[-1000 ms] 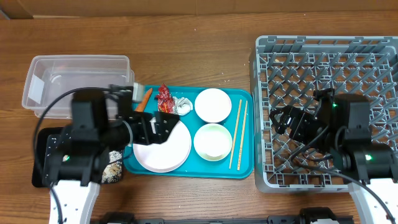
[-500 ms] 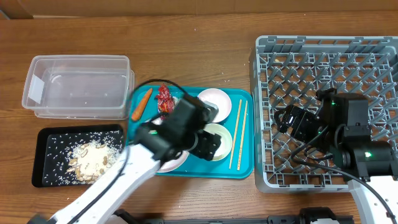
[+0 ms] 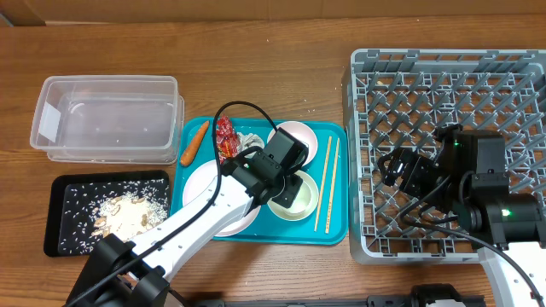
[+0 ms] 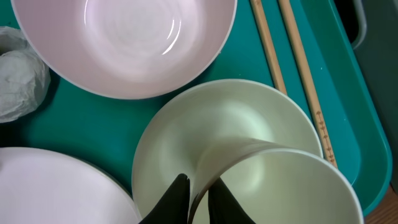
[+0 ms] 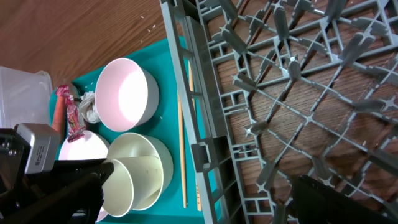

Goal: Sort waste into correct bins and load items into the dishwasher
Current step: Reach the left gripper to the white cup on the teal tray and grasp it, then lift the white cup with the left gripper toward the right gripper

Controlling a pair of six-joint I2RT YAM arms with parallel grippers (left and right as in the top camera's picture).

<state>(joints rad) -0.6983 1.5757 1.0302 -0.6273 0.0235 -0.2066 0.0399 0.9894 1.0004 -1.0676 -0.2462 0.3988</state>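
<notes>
My left gripper [image 3: 290,189] reaches over the teal tray and is shut on the rim of a small pale bowl [image 4: 280,186], one finger inside and one outside. That bowl tilts up inside a second pale bowl [image 4: 186,124]. Another white bowl [image 3: 293,142] sits just behind, and the chopsticks [image 3: 327,183] lie to the right. The plate [image 3: 198,183] is partly under my left arm. The red wrapper [image 3: 224,136], tissue [image 4: 18,74] and carrot [image 3: 194,142] lie at the tray's back left. My right gripper [image 3: 394,170] hangs open over the dishwasher rack [image 3: 444,85].
The clear tub [image 3: 107,119] stands at the back left. In front of it lies the black tray [image 3: 77,200] with rice and scraps. The teal tray [image 3: 337,230] sits close against the grey rack's left wall.
My left arm swung from above the black tray to the tray's front bowl. Its gripper closed on the bowl's rim. The right arm stayed still.
</notes>
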